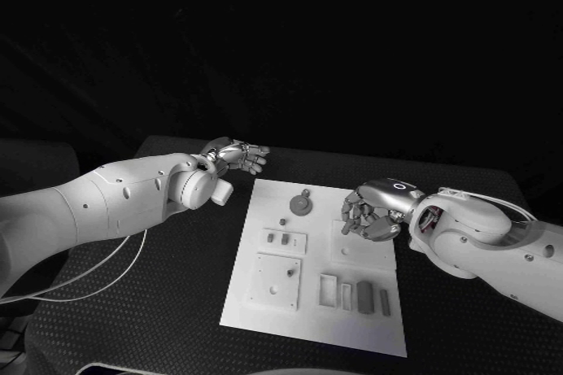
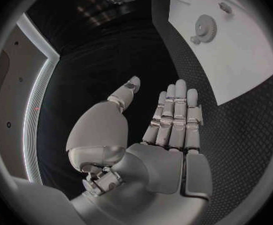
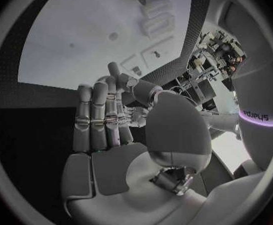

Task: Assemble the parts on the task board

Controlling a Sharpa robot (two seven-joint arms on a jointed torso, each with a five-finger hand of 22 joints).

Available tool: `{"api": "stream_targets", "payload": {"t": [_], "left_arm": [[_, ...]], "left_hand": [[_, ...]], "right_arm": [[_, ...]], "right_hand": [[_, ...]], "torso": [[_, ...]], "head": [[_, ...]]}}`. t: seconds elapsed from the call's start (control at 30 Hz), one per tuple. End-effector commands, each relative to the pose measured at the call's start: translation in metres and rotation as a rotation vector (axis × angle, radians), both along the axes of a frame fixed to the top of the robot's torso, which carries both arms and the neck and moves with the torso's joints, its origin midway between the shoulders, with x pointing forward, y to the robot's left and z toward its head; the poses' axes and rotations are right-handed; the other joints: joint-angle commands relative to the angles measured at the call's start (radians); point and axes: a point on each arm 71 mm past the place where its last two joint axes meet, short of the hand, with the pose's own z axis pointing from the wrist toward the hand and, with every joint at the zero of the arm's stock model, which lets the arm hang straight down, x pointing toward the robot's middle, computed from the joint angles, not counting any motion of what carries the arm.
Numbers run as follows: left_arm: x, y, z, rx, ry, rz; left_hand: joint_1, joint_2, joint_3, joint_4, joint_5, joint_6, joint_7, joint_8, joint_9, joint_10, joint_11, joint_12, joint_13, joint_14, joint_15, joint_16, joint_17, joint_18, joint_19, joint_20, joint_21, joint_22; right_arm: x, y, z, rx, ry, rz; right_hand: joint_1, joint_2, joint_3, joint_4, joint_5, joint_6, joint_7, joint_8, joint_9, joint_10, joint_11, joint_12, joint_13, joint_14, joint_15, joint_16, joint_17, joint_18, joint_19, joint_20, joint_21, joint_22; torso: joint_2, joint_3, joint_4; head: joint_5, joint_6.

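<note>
Head view has the left robot hand (image 1: 235, 157) spread wide and empty off the task board's (image 1: 381, 326) far corner; the right robot hand (image 1: 369, 214) hovers over its edge, fingers curled, nothing visibly held. Grey parts (image 1: 300, 204) lie on the board. Reaching carelessly could knock them askew

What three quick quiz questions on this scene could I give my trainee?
1. True or false: the left hand holds a part.
2. Which hand is over the board? A left, B right, C neither.
3. The round gear lies at the board's ____ end, as the robot sees it.

Key: 1 false, it is open, off the board. 2 B, the right hand hovers over its edge. 3 far.
</note>
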Motion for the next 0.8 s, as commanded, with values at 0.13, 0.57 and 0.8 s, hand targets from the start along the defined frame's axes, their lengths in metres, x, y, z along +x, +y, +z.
{"api": "stream_targets", "payload": {"t": [0.13,0.57,0.8], "left_arm": [[0.001,-0.004,0.001,-0.004,-0.008,-0.014],[0.002,-0.009,0.001,-0.007,-0.009,-0.022],[0.003,-0.018,0.001,-0.013,-0.008,-0.04]], "left_hand": [[-0.001,0.011,-0.003,-0.001,-0.002,0.003,0.0,0.005,-0.002,0.004,0.002,0.0,-0.001,0.008,-0.002,-0.007,0.002,0.012,0.006,0.0,-0.004,0.002],[-0.001,0.01,-0.003,-0.001,-0.002,0.003,-0.001,0.006,-0.002,0.005,0.001,0.0,-0.002,0.008,-0.002,-0.008,0.004,0.012,0.006,0.0,-0.005,0.002],[-0.001,0.01,-0.003,-0.001,-0.002,0.003,-0.001,0.006,-0.002,0.005,0.001,0.001,-0.002,0.008,-0.002,-0.009,0.005,0.012,0.006,0.0,-0.005,0.002]], "right_arm": [[-0.007,0.025,-0.002,0.019,0.06,0.049],[-0.035,0.087,-0.018,0.029,0.062,0.196],[-0.05,0.112,-0.041,-0.007,0.082,0.236]], "right_hand": [[-0.01,0.006,0.006,-0.002,-0.001,0.014,-0.005,0.006,0.027,0.005,0.003,0.004,0.003,0.002,-0.003,0.007,-0.002,0.015,0.006,-0.004,0.005,0.02],[-0.014,0.011,0.007,-0.008,-0.001,0.012,-0.005,0.004,0.029,0.003,0.003,0.003,0.007,0.001,-0.003,0.008,-0.005,0.015,0.005,-0.004,0.006,0.019],[-0.016,0.014,0.009,-0.011,-0.001,0.011,-0.004,0.003,0.03,0.002,0.004,0.002,0.009,0.001,-0.003,0.009,-0.007,0.015,0.005,-0.005,0.007,0.019]], "torso": [[0.001,0.0016,0.0],[0.001,-0.0002,0.0034],[0.001,-0.0011,0.0035]], "head": [[0.01,0.004],[0.02,0.001],[0.027,-0.001]]}}
